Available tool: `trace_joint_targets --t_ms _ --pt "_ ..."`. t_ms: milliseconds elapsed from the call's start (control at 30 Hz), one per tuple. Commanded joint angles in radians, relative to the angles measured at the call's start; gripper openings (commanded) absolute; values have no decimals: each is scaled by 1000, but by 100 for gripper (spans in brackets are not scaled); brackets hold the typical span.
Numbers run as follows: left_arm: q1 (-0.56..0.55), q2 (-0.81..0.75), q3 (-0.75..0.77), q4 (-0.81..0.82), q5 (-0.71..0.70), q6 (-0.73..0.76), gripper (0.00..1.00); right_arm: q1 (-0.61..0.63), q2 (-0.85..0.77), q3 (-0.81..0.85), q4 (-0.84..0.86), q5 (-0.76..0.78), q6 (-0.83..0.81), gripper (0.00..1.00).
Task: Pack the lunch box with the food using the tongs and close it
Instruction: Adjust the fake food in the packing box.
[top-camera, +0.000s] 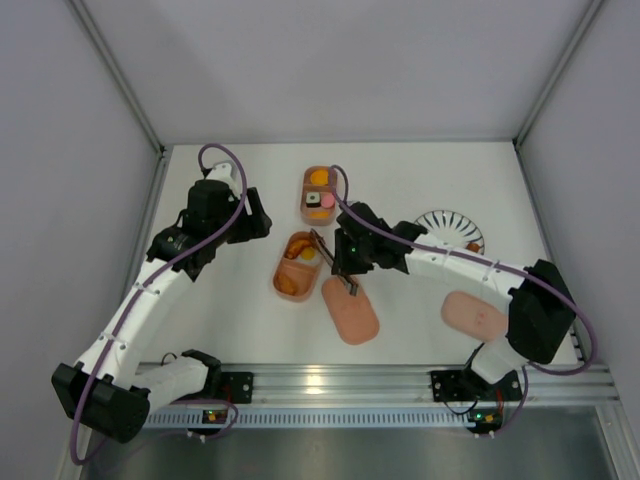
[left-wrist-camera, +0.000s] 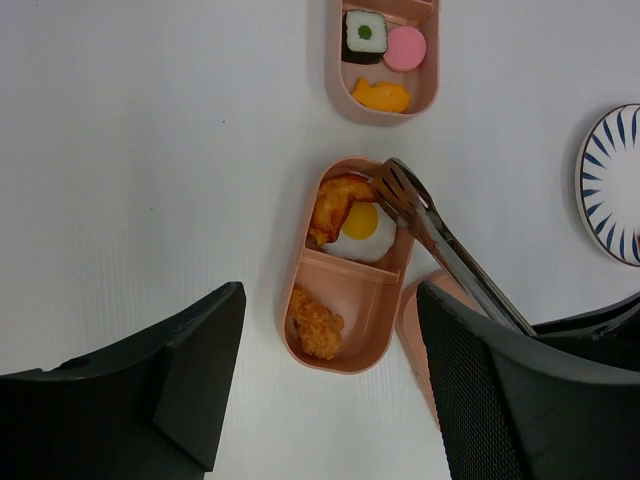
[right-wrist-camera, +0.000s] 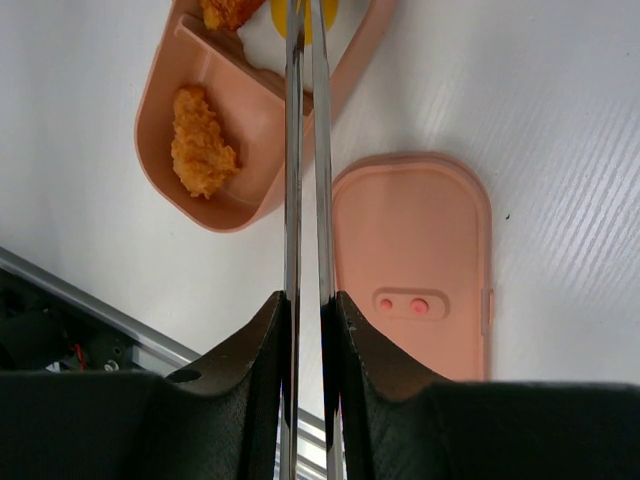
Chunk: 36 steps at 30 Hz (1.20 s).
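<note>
Slim steel tongs (left-wrist-camera: 452, 255), smooth pink oval tray (left-wrist-camera: 370, 300)

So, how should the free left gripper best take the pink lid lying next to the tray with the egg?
Likely grip the lid from straight above, jaws across its narrow width at mid-length: it lies flat, its long edges run straight and parallel, while the ends are rounded. The left gripper is open.
</note>
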Motion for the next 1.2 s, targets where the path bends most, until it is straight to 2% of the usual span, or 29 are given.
trace_joint_targets --t_ms 0,333,933,1167 --pt "7 -4 -3 50 3 2 74 33 37 61 -86 52 -31 10" --pt "7 -8 -2 44 -1 5 74 64 88 106 -112 32 -48 9" --pt "7 -13 2 41 -7 3 74 68 20 192 -155 -7 -78 10" --pt "7 -14 2 41 -4 -1 74 64 11 250 -241 121 -80 14"
